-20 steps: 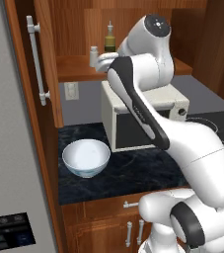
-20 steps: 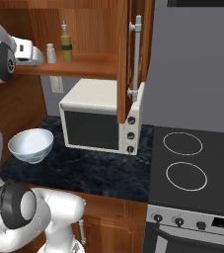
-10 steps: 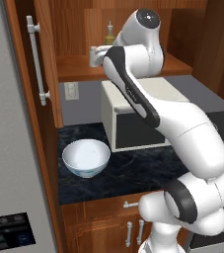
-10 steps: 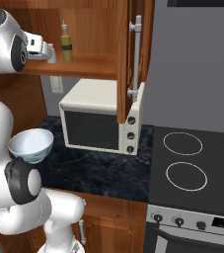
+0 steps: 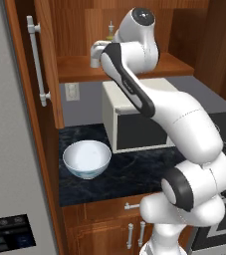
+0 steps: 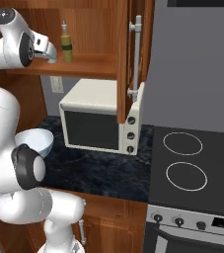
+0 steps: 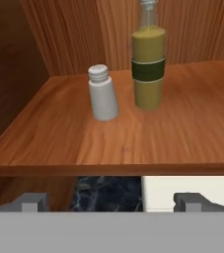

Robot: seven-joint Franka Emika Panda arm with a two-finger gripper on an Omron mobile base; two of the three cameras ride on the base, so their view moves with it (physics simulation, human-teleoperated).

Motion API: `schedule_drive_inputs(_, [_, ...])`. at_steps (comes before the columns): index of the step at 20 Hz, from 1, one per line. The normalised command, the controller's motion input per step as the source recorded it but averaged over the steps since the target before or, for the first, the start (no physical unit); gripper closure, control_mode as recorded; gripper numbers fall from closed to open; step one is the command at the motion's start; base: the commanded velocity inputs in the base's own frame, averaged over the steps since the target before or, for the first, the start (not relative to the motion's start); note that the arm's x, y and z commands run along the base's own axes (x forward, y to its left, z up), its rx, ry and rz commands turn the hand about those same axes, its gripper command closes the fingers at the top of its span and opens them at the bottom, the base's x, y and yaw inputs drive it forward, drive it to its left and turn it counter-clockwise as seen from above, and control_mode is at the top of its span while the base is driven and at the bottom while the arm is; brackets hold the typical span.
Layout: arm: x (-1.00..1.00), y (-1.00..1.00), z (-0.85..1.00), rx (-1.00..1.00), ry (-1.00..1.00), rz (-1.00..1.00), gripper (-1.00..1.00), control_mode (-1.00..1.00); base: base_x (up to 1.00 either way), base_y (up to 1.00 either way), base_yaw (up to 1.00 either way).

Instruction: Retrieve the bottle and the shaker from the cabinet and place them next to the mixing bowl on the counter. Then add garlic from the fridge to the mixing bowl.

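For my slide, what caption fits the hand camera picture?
Open gripper faces the cabinet shelf, where a white shaker stands beside a yellow-filled bottle.

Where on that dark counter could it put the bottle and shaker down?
Bare counter lies in front of the microwave, right of the mixing bowl. The strip between bowl and fridge side is empty. Bottle and shaker stand on the shelf.

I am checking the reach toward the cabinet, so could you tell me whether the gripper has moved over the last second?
Yes. In the left base view the gripper has risen and drawn left from the microwave toward the cabinet shelf, jaws open.
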Motion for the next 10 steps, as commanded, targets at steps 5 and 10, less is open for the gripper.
schedule_drive_inputs(5, [0.37, 0.04, -0.2, 0.0, 0.0, 0.0, -1.0, -1.0, 0.0, 0.0, 0.0])
schedule_drive_inputs(10, [0.48, 0.01, -0.12, -0.01, 0.0, 0.02, -1.0, -1.0, 0.0, 0.0, 0.0])
